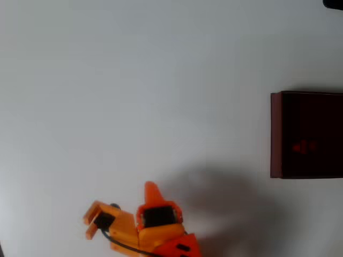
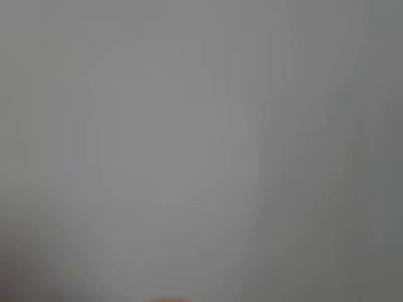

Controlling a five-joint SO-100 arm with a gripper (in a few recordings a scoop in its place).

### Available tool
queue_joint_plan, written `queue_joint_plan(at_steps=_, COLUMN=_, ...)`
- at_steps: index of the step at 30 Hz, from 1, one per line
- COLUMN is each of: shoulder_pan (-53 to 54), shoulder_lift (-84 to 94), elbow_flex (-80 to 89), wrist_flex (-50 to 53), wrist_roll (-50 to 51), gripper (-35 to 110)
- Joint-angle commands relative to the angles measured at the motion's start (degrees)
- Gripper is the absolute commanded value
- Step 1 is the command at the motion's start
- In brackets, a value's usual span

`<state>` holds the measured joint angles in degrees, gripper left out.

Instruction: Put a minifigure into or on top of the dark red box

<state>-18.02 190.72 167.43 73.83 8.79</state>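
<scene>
In the overhead view the dark red box point(image 1: 276, 134) stands at the right edge, partly cut off, with maroon walls and a near-black inside. A tiny red minifigure point(image 1: 302, 147) lies inside it, dimly visible against the dark floor. My orange gripper point(image 1: 152, 188) is far from the box, at the bottom centre-left, pointing up the picture. Its fingers come together in a single narrow tip with nothing between them. The wrist view is a blurred grey surface with a sliver of orange at the bottom edge.
The white table point(image 1: 134, 96) stretches bare between the gripper and the box. The arm's shadow point(image 1: 225, 198) falls to the right of the arm. A small dark object point(image 1: 335, 4) sits at the top right corner.
</scene>
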Motion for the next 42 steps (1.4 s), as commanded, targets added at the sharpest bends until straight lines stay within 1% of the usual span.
queue_joint_plan(at_steps=1, shoulder_pan=-1.41, shoulder_lift=1.05, elbow_flex=2.46, wrist_flex=-1.05, wrist_roll=-0.35, gripper=0)
queue_joint_plan(at_steps=8, shoulder_pan=-0.88, shoulder_lift=1.05, elbow_flex=4.83, wrist_flex=3.16, wrist_roll=-2.72, gripper=0)
queue_joint_plan(at_steps=14, shoulder_pan=-1.32, shoulder_lift=1.05, elbow_flex=4.83, wrist_flex=3.16, wrist_roll=-3.96, gripper=0)
queue_joint_plan(at_steps=42, shoulder_pan=-1.41, shoulder_lift=1.05, elbow_flex=4.75, wrist_flex=3.25, wrist_roll=-3.96, gripper=0)
